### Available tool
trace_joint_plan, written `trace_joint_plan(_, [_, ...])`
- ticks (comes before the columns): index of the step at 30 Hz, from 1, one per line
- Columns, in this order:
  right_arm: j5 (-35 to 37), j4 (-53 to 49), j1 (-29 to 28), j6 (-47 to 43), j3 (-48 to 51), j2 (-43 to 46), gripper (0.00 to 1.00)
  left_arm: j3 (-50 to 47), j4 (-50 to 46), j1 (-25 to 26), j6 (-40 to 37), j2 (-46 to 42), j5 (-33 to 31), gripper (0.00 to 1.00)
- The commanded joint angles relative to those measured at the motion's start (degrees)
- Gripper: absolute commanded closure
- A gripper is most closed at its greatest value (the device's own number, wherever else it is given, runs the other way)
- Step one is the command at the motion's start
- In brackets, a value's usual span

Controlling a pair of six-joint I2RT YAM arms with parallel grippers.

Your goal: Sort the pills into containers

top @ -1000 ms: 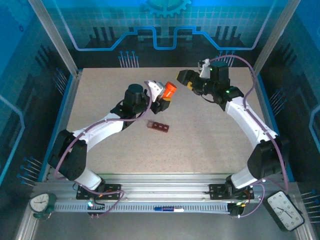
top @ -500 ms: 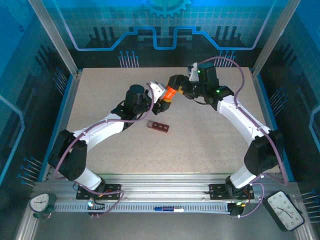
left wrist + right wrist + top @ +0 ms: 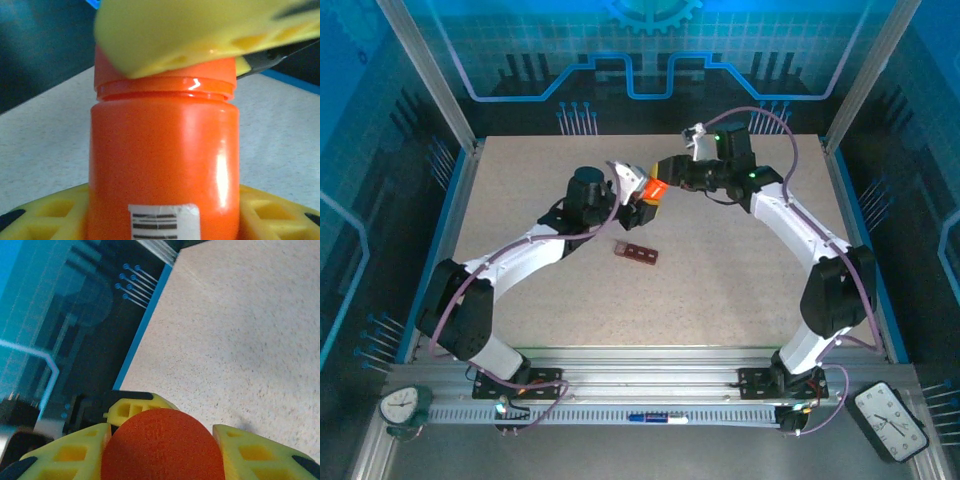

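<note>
My left claw [image 3: 642, 203] grips the one orange bottle [image 3: 162, 150] round its body, jaws partway open. My right claw [image 3: 666, 178] is closed on its cap [image 3: 162, 445] from both sides. One strip of containers [image 3: 637, 253] lies on the bench [image 3: 740, 280] at 6 o'clock from the bottle, apart from it.

containers [image 3: 637, 253] | dark reddish-brown strip (compartments seemingly in a row) | lying flat, slightly angled

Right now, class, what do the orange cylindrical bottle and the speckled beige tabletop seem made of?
The orange cylindrical bottle looks like glossy moulded plastic: bright highlights run down its smooth wall. The speckled beige tabletop looks matt, perhaps laminate or stone-effect board: fine flecks, no glare.
</note>
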State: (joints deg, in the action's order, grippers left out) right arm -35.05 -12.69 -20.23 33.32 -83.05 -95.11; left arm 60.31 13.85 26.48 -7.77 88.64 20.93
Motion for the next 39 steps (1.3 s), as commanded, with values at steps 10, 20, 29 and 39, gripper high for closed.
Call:
trace_joint_plan(10, [0.25, 7.17, 3.36, 4.55, 3.24, 6.37, 0.18, 1.28, 3.07, -2.22, 3.92, -3.16, 4.62, 1.00])
trace_joint_plan(20, [11.78, -3.18, 1.21, 14.75, 1.06, 6.30, 0.15, 0.26, 0.93, 2.37, -8.64, -3.67, -7.80, 1.00])
trace_joint_plan(29, [11.03, -6.30, -1.86, 12.61, -2.63, 2.99, 0.13, 1.51, -0.83, 3.35, -10.72, -2.70, -9.17, 1.00])
trace_joint_plan(39, [7.85, -6.03, -2.62, 11.90, -3.37, 1.36, 0.37, 2.18, -0.88, 3.66, -10.82, -2.04, -9.40, 1.00])
